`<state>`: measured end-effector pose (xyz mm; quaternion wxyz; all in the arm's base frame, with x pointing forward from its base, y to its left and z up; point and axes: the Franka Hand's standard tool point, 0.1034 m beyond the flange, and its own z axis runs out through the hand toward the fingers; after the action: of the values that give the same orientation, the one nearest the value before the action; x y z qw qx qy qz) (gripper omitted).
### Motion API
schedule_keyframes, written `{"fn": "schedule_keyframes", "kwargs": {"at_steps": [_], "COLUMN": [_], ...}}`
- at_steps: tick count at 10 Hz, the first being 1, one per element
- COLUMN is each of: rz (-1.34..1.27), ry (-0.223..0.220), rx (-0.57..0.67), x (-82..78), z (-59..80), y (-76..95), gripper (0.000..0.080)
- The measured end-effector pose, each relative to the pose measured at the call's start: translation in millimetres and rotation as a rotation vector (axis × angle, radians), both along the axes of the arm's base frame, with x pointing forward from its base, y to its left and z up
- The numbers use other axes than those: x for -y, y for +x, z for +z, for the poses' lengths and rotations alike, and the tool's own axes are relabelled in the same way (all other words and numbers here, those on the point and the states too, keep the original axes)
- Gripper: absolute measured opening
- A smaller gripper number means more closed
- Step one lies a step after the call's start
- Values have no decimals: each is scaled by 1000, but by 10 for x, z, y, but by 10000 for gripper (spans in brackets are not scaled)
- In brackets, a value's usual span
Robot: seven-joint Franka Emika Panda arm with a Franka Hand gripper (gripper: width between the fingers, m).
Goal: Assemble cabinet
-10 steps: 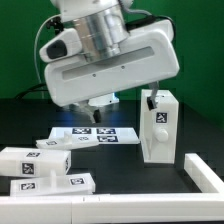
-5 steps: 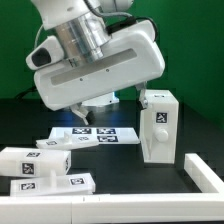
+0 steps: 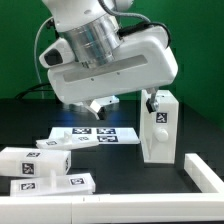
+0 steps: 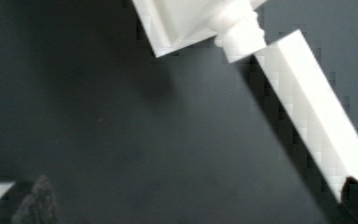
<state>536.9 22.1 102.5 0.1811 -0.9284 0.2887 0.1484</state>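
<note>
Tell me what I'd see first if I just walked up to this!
The big white robot arm fills the top of the exterior view, above the black table. At that view's right a tall white cabinet block stands upright, a marker tag on its front. Two smaller white blocks lie at the lower left, near the flat marker board.

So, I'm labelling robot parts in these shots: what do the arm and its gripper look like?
The arm ends in a broad, glossy white housing with rounded edges, set below a silver-grey cylindrical wrist. Thin black cables loop beside it. The gripper underneath is small and dark. No markings or tags show on it.
</note>
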Motion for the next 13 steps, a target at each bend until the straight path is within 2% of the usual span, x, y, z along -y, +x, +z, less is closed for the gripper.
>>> {"fn": "schedule_keyframes", "kwargs": {"at_steps": [1, 2, 4, 5, 8, 9, 10, 11, 12, 13], "rz": [-81, -285, -535, -580, -571, -651, -721, -760, -768, -749], "ry": [0, 25, 46, 34, 35, 95, 102, 114, 187, 236], "rx": [-36, -145, -273, -293, -291, -328, -323, -338, -410, -446], "x": [-10, -25, -43, -62, -63, -89, -81, -149, -204, -145], "z": [1, -9, -29, -13, -29, -83, -200, -288, -289, -310], "y": [-2, -37, -32, -19, -28, -94, -203, -349, -422, -434], "gripper": [796, 796, 796, 796, 796, 796, 796, 796, 796, 796]}}
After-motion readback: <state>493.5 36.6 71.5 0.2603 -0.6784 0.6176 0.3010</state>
